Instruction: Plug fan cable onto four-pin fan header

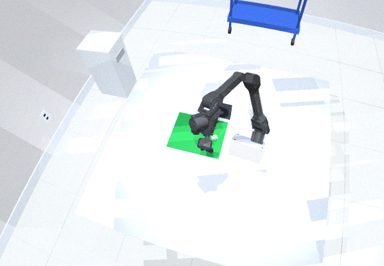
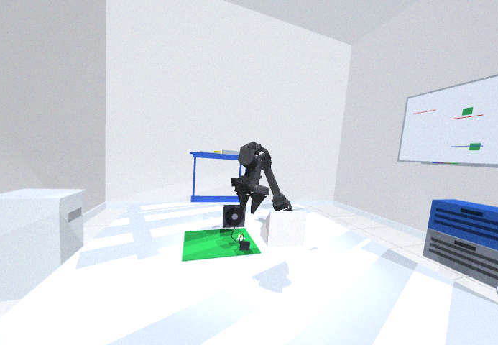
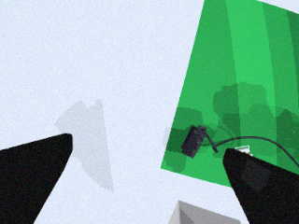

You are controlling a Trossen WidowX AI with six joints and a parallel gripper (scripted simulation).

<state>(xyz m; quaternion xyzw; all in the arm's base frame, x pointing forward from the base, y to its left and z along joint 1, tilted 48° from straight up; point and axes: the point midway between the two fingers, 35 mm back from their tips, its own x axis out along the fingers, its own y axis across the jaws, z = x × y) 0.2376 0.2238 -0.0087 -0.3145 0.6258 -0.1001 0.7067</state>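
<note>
The green board lies flat. The black plug rests on it near one corner, apart from the small white header. In the wrist view the right finger partly covers the header's surroundings. The thin black cable curves from the plug towards the black fan. My gripper is wide open and empty, pointing down above the board area. The plug shows between the fingers, nearer the right one, well below them. The arm hides the plug in the top view.
The arm stands on a white base block beside the board. The fan stands upright at the board's back edge. A blue cart and a white cabinet stand farther off.
</note>
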